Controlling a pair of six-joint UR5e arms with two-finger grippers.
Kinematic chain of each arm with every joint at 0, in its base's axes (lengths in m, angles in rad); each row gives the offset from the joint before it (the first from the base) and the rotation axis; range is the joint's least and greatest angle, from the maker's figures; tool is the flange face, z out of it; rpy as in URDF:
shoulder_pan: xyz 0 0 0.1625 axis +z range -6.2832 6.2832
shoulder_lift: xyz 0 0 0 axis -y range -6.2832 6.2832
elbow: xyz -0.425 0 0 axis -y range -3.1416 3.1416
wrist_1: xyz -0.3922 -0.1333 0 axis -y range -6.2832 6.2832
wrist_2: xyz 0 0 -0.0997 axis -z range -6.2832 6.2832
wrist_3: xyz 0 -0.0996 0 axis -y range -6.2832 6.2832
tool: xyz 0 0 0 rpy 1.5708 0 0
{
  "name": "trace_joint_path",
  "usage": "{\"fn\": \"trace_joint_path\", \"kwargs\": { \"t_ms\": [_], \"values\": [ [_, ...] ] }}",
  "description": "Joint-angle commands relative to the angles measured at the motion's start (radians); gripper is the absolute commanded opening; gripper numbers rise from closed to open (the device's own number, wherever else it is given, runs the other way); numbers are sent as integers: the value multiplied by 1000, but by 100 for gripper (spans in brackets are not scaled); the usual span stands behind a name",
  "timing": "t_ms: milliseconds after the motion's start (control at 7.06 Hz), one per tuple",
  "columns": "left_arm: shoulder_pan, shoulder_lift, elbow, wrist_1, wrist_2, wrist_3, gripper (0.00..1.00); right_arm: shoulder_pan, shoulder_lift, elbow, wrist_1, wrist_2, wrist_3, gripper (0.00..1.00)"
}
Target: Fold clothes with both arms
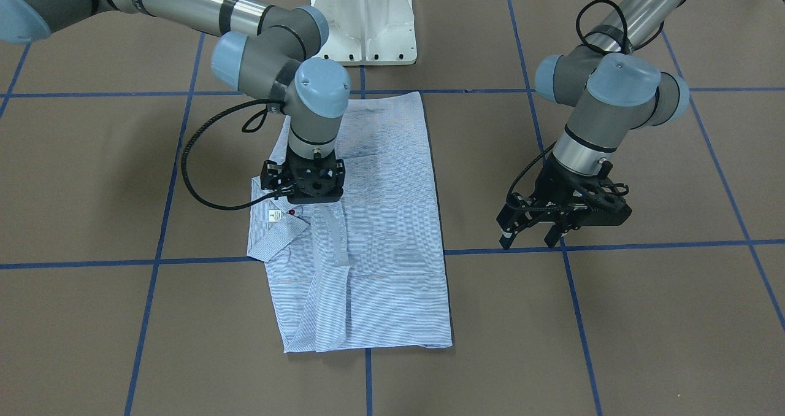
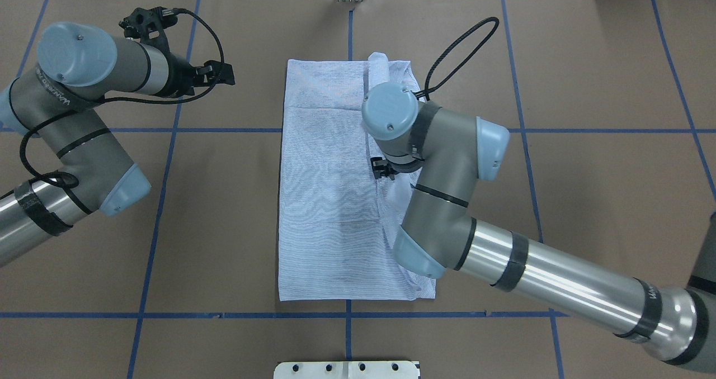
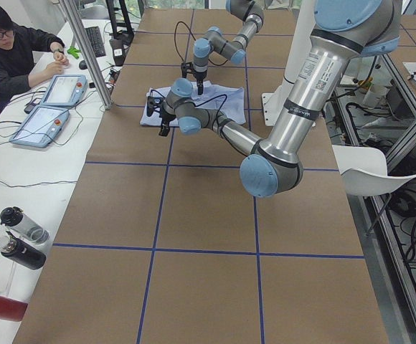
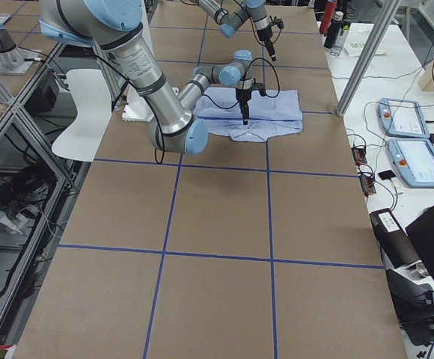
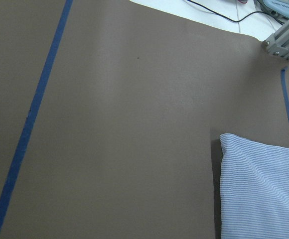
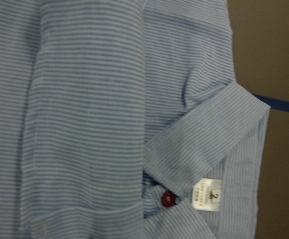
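The clothes are one light blue-and-white striped shirt [image 1: 392, 219] [image 2: 330, 200], lying flat on the brown table as a long folded rectangle. Its collar [image 1: 273, 238] sticks out at one side, with a white neck label [image 6: 207, 194] and a red button [image 6: 168, 199]. A folded sleeve [image 6: 84, 99] lies along the body. My right gripper [image 1: 305, 189] [image 2: 383, 169] points straight down over the collar area; its body hides the fingers, so I cannot tell their state. My left gripper [image 1: 530, 239] [image 2: 221, 74] hovers off the shirt to the side, open and holding nothing.
The white pedestal base [image 1: 365, 23] stands at the robot's side of the table. Blue tape lines [image 1: 368, 91] grid the brown surface. Beyond the far edge, a person [image 3: 14, 57] sits at a side table with tablets [image 3: 64, 89] and bottles [image 3: 21, 226].
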Motion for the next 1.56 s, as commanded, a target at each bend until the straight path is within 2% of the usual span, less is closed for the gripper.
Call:
{"fn": "trace_joint_path", "kwargs": {
  "t_ms": [0, 283, 567, 850, 1417],
  "values": [
    [0, -2, -4, 0, 0, -2, 100, 22, -100, 76, -12, 6, -26, 100],
    [0, -3, -10, 2, -14, 0, 100, 67, -82, 139, -5, 47, -64, 100],
    [0, -2, -10, 2, -21, 0, 100, 17, -40, 130, 65, 31, -61, 100],
    [0, 3, -8, 0, -21, 3, 100, -48, -34, 130, 66, -2, -69, 100],
    [0, 4, -8, 0, -21, 3, 100, -76, -25, 67, 67, -5, -109, 100]
  ]
}}
